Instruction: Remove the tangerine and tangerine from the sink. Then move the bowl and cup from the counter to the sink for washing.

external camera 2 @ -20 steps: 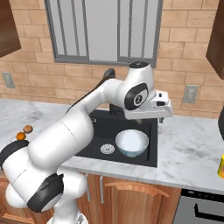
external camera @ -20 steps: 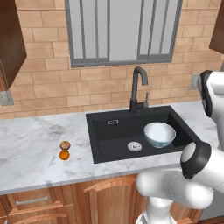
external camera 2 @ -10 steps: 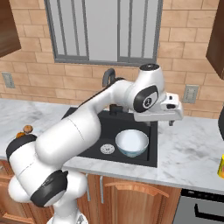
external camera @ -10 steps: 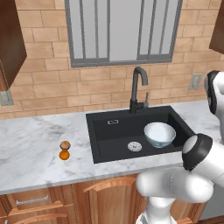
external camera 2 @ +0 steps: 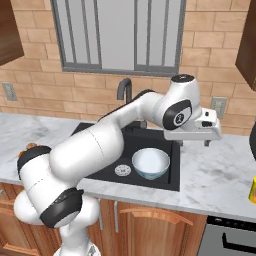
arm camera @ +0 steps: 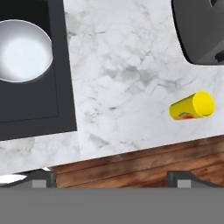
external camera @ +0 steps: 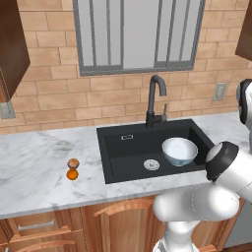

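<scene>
So the fruit part looks finished: far off to the gripper's left, well past the sink, the two tangerines [external camera: 72, 169] sit touching each other on the counter [external camera: 34, 167], the duller one just behind the bright orange one. Coming rightward, the black sink [external camera: 129, 153] holds the drain disc [external camera: 151, 165] in the middle of its floor and, beside that, the white bowl [external camera: 179, 151] upright at the right end of the basin, so the bowl step seems done too. The faucet [external camera: 154, 98] stands behind the basin. Next comes the gripper [external camera 2: 206, 131] itself, hanging above the marble just right of the sink's edge, its jaws spread wide and holding nothing. In the hand view the bowl [arm camera: 22, 50] lies to one side and behind it, while the yellow cup [arm camera: 193, 106] is further out to its right, near the counter's front edge, and appears to stand upright with its open mouth showing. A dark rounded thing [arm camera: 201, 29] sits beyond the cup; what it is I cannot tell. The step in hand, as I judge it, is fetching the cup. The next move calls for carrying the hand further right until the cup lies between the fingers, lowering, and turning the wrist so the jaws cross the cup's narrow body, since an upright cup could tip over if nudged.
</scene>
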Robot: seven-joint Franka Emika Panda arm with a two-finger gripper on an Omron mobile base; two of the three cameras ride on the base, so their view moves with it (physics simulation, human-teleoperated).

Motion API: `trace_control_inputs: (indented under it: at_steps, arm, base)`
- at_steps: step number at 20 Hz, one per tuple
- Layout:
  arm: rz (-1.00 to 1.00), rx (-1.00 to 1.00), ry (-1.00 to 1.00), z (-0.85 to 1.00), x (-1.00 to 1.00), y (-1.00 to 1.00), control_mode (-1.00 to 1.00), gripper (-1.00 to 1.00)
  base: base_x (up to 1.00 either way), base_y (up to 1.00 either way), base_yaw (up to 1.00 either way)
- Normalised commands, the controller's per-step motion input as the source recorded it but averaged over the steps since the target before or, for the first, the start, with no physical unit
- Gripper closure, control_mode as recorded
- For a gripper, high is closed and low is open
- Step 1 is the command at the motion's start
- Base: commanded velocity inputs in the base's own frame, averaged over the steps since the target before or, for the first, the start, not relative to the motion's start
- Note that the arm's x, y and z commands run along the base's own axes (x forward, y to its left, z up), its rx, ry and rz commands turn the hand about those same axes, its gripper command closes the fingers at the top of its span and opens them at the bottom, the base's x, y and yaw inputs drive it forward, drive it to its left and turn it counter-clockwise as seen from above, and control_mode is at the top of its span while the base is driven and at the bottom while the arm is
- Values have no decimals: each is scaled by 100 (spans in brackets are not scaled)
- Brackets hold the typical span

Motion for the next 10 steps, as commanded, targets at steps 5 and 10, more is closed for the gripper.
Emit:
trace_control_inputs:
  at_steps: [5,10]
  arm:
    - [-4,0,0,-3,-2,-30,-100,-100]
    - [-2,0,0,-4,0,-29,-100,-100]
  base:
    - [0,0,0]
    - [0,0,0]
